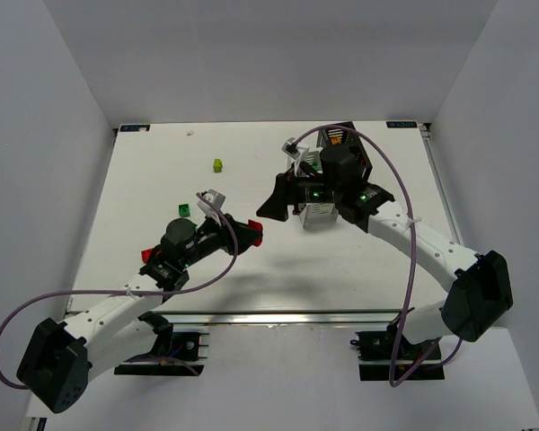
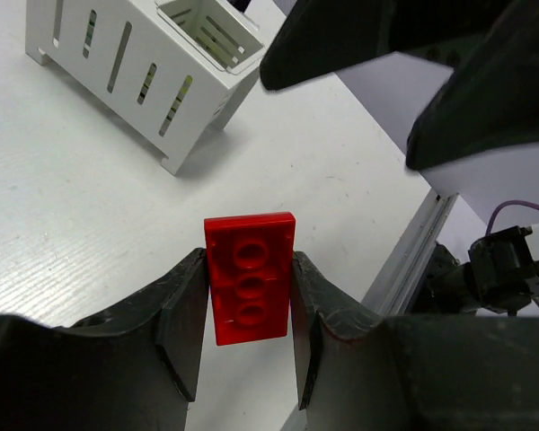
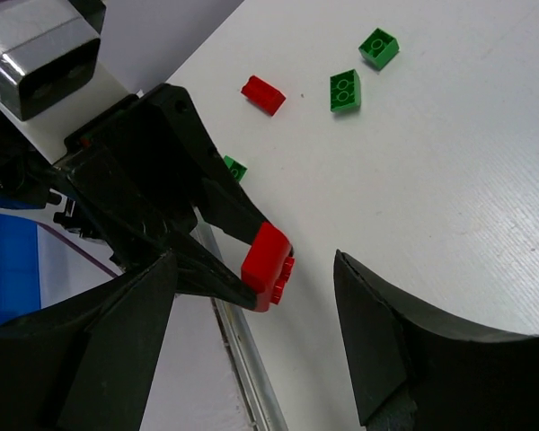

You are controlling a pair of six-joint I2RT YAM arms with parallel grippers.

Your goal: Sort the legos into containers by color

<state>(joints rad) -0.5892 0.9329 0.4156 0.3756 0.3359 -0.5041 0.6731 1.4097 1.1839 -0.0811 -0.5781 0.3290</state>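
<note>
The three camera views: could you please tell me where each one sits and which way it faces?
Top external: above and behind the bases, looking down on the table; the left arm and right arm show whole.
Left wrist: on the left arm, looking past the left gripper, shut on a red lego, toward the white bin; both its fingers show.
Right wrist: on the right arm, looking down through the open right gripper at green legos.
Shared: both wrist views show that red lego.
</note>
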